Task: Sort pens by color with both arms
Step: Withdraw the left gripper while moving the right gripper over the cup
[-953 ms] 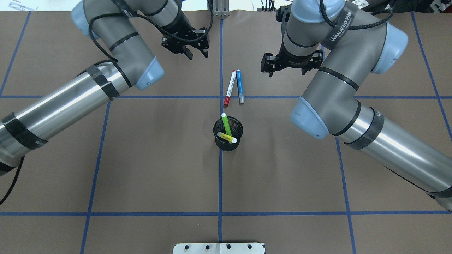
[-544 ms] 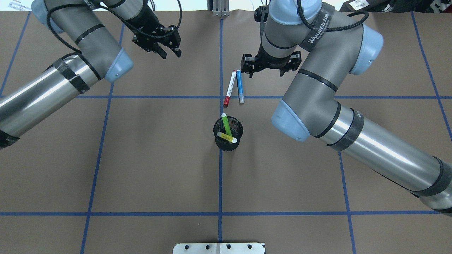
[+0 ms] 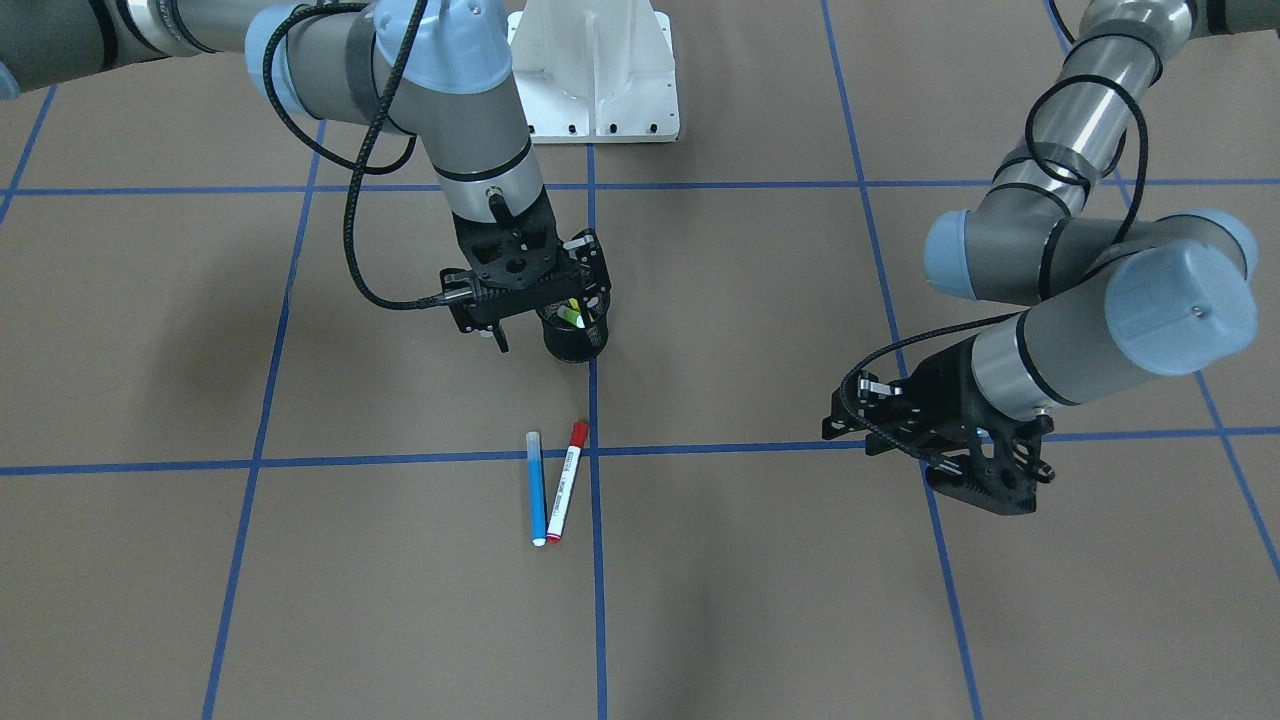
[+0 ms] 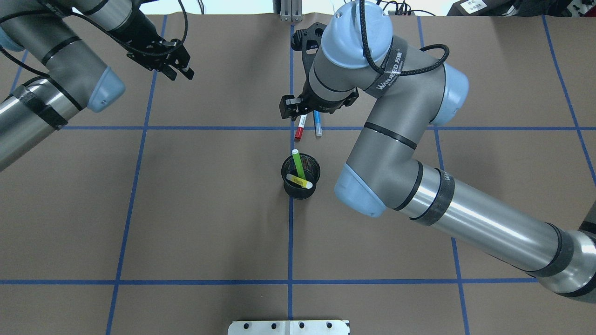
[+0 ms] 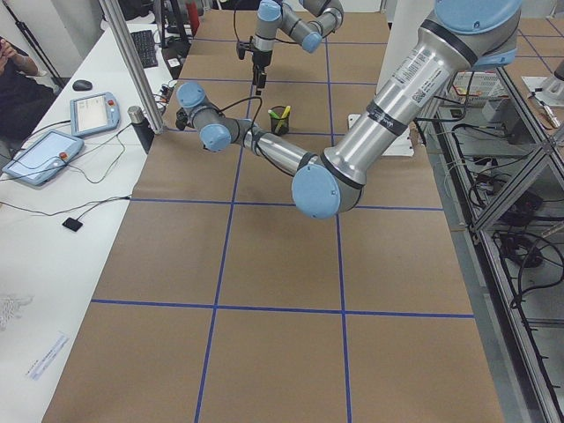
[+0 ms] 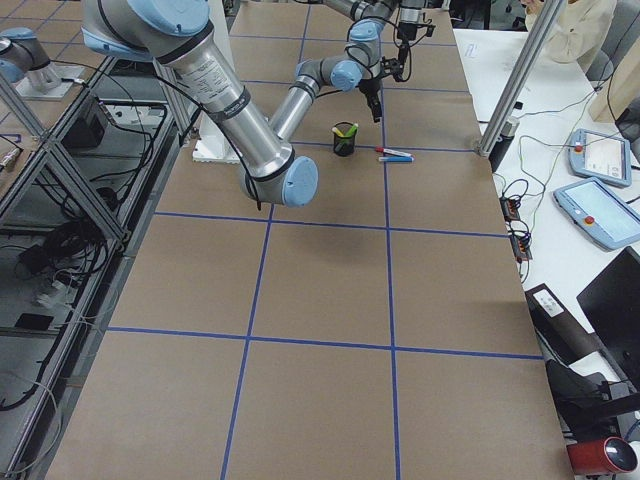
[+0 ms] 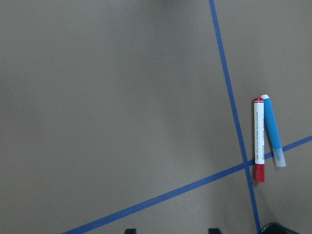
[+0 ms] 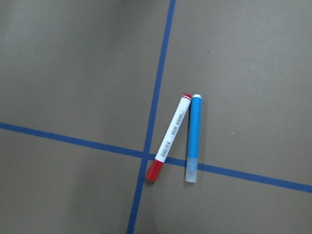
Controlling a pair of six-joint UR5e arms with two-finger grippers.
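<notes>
Just two pens (image 3: pixel 565 482) loose; two in cup (image 4: pixel 298 193)

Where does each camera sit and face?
Front-facing: across the table, facing the white pedestal; right arm left, left arm right.
Overhead: above and behind, looking down; both arms.
Exterior left: table's end, left arm nearest.
Exterior right: opposite end, right arm nearest.
Left wrist: looks down; only the left gripper's fingertips show.
Right wrist: looks down; no body shows.
Both wrists share the red marker and blue pen.
</notes>
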